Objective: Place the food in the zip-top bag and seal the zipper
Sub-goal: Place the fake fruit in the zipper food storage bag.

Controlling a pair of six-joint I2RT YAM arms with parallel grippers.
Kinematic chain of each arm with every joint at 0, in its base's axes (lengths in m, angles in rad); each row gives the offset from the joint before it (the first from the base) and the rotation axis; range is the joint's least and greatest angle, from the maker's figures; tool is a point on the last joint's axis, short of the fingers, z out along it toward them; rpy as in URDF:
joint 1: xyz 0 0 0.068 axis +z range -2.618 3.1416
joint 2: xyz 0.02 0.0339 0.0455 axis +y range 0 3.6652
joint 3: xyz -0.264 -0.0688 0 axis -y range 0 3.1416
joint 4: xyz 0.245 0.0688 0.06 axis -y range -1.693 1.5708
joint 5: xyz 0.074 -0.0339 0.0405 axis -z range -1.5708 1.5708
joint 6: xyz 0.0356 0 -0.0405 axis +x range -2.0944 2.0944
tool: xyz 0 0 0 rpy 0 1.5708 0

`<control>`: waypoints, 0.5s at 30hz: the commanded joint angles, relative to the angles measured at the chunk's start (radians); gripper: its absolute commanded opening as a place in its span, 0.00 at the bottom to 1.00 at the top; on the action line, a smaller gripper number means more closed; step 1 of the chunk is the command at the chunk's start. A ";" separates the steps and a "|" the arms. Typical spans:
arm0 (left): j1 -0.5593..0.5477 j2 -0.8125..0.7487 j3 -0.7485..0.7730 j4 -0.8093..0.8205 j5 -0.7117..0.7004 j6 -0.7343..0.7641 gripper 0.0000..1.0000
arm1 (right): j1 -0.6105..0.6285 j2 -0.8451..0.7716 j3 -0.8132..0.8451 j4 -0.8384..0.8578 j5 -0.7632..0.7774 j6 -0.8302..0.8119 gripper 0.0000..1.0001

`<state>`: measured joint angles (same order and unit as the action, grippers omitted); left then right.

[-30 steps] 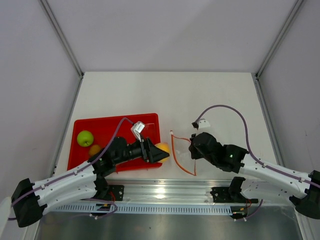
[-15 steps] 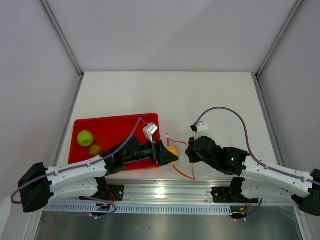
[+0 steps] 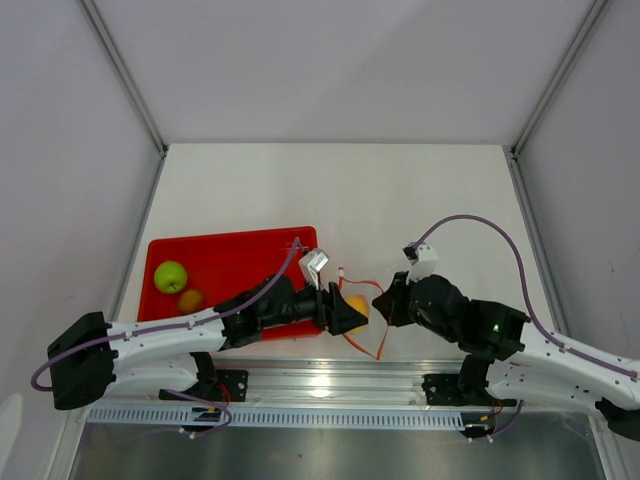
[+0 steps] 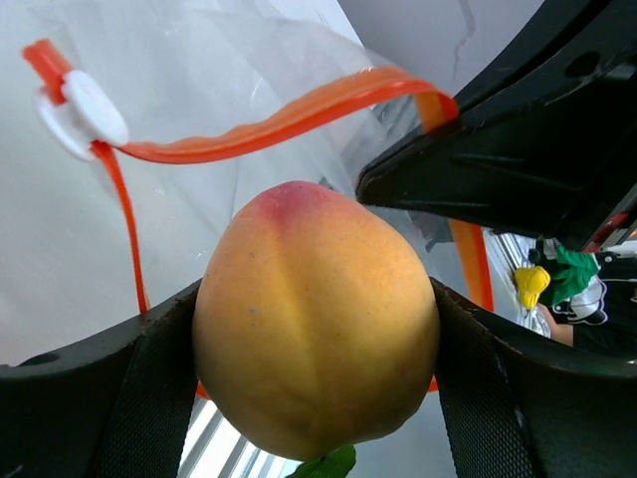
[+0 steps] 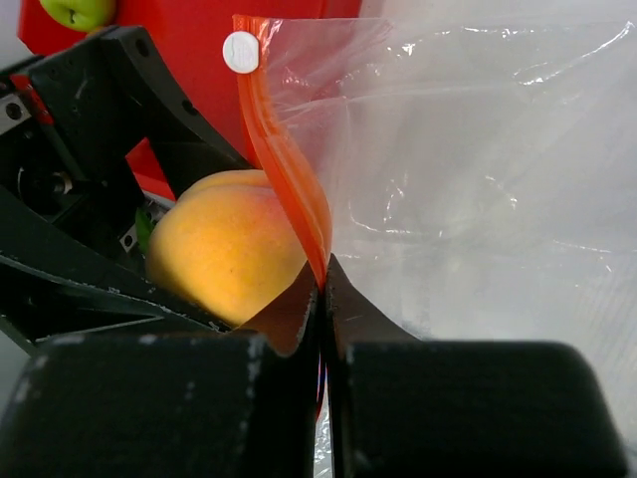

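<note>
My left gripper [image 3: 352, 309] is wide open around a yellow-orange fruit [image 3: 358, 305] with a pink blush and a green leaf [image 4: 317, 319]. It holds the fruit at the mouth of the clear zip-top bag [image 5: 478, 199]. The red-orange zipper [image 4: 289, 119] arches just beyond the fruit, with its white slider [image 4: 90, 110] at the left end. My right gripper [image 3: 385, 300] is shut on the zipper edge [image 5: 289, 169] and holds it lifted, right beside the fruit [image 5: 224, 249]. The green apple [image 3: 170, 275] and a small brown fruit [image 3: 190, 299] lie in the tray. A fourth fruit is not in view.
The red tray [image 3: 230, 260] sits left of the bag, partly under my left arm. A metal rail [image 3: 330, 385] runs along the near table edge. Grey walls close the table at the back and sides.
My left gripper has carried the fruit rightward from the tray's edge to the bag mouth. My right gripper has shifted slightly up, still holding the zipper edge.
</note>
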<state>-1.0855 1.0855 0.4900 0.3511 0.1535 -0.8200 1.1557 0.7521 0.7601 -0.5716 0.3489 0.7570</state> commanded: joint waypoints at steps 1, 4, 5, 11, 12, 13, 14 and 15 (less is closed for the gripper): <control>-0.031 -0.070 0.039 -0.033 -0.072 0.034 0.87 | 0.007 -0.040 0.004 -0.007 0.013 0.041 0.00; -0.066 -0.110 0.065 -0.130 -0.143 0.076 1.00 | 0.006 -0.040 0.013 -0.011 0.004 0.041 0.00; -0.073 -0.117 0.079 -0.138 -0.146 0.084 0.99 | 0.006 -0.039 0.015 -0.008 -0.002 0.038 0.00; -0.085 -0.092 0.139 -0.167 -0.147 0.099 1.00 | 0.006 -0.034 0.013 -0.001 -0.011 0.051 0.00; -0.086 -0.093 0.150 -0.179 -0.147 0.108 0.99 | 0.007 -0.037 0.012 -0.001 -0.011 0.054 0.00; -0.088 -0.098 0.157 -0.220 -0.193 0.114 0.99 | 0.007 -0.042 0.007 -0.001 -0.011 0.062 0.00; -0.096 -0.108 0.160 -0.242 -0.215 0.120 0.99 | 0.006 -0.056 0.004 0.001 -0.008 0.067 0.00; -0.097 -0.139 0.165 -0.265 -0.233 0.124 1.00 | 0.007 -0.065 0.001 -0.004 -0.002 0.074 0.00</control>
<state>-1.1667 0.9871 0.6090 0.1604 -0.0006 -0.7418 1.1568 0.7177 0.7589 -0.5762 0.3317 0.7967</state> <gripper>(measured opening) 0.994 0.003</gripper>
